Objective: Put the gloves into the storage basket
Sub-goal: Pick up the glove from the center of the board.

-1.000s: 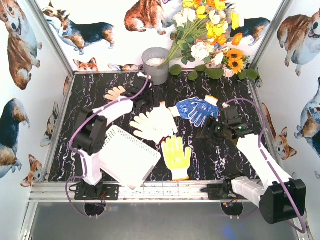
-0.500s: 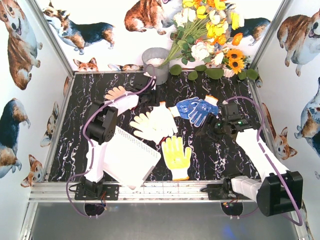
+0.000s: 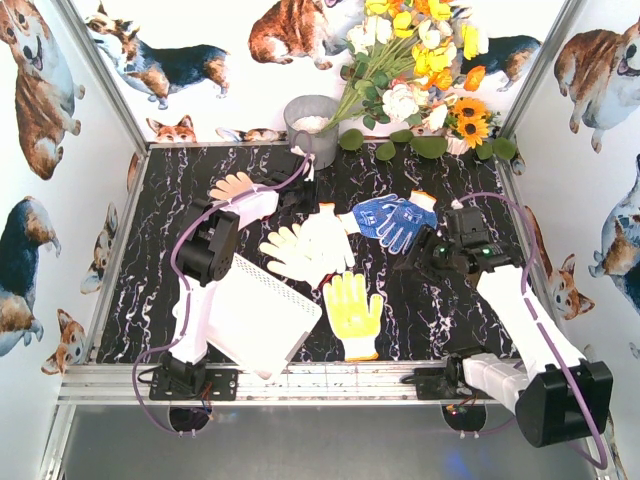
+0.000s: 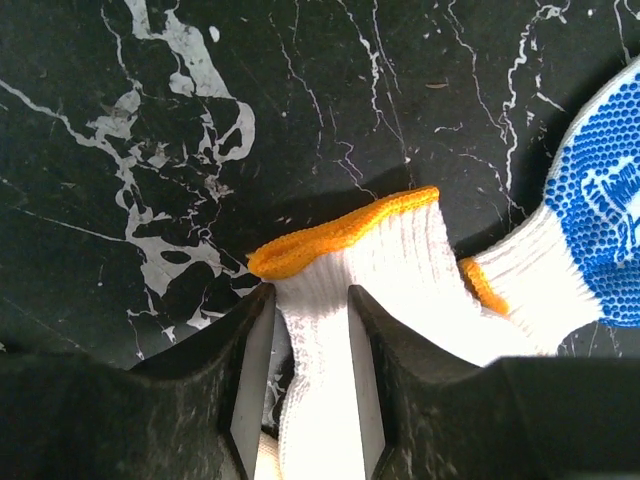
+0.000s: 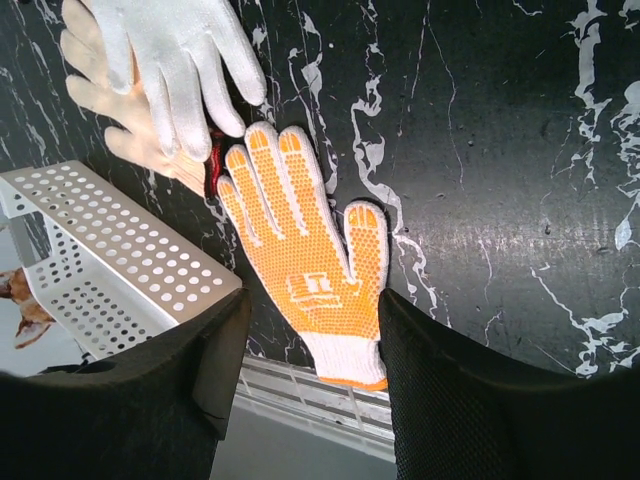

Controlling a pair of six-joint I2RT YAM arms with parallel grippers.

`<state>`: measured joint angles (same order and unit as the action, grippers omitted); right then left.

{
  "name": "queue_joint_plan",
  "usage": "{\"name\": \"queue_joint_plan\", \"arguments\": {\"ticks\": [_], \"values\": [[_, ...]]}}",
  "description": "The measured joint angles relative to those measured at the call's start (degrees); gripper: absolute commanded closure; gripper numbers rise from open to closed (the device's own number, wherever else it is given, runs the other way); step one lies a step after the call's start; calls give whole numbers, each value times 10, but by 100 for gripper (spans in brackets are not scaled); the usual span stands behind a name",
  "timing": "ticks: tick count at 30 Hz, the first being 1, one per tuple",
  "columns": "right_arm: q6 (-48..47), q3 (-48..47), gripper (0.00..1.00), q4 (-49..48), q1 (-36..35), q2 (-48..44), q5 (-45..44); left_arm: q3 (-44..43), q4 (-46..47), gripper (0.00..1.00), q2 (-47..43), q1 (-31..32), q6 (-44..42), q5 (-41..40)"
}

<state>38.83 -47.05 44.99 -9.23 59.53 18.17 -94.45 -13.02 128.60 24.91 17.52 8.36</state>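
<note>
Left fingers [image 4: 250, 400] closing on white glove [image 4: 400, 280], orange cuff [image 4: 340, 232].

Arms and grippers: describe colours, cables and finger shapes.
Both the left arm and right arm have white links, black joint housings and a purple cable. The left gripper and right gripper have black, blocky fingers; the left's show pale inner faces.

Top camera looks down on the whole table [image 3: 180, 200] from behind. Left wrist sits close above a white glove [image 4: 400, 270] — right wrist higher, sharing the yellow glove [image 5: 305, 270] with top.
</note>
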Motion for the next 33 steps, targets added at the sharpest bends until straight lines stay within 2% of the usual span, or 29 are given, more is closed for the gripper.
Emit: {"name": "queue_joint_plan", "arguments": {"ticks": [4,5,10,14,19,25,33], "values": [[2,0,44,8,0,-13,-3,24,43,91,-4,-2,5,15],[3,0,44,13,0,-16,-5,40,59,100,-9,-2,9,19],[3,0,44,18,0,-45,-12,100,113,100,-42,-2,36,54],[2,-2,41,17,0,-48,-6,157,151,100,-103,4,51,91],[-8,-9,39,9,0,-45,16,164,166,100,-179,13,47,140],[-44,-63,38,-12,0,-6,65,165,161,100,-263,14,22,191],[-110,-134,17,-34,-1,29,171,193,107,100,-373,24,-39,291]]}}
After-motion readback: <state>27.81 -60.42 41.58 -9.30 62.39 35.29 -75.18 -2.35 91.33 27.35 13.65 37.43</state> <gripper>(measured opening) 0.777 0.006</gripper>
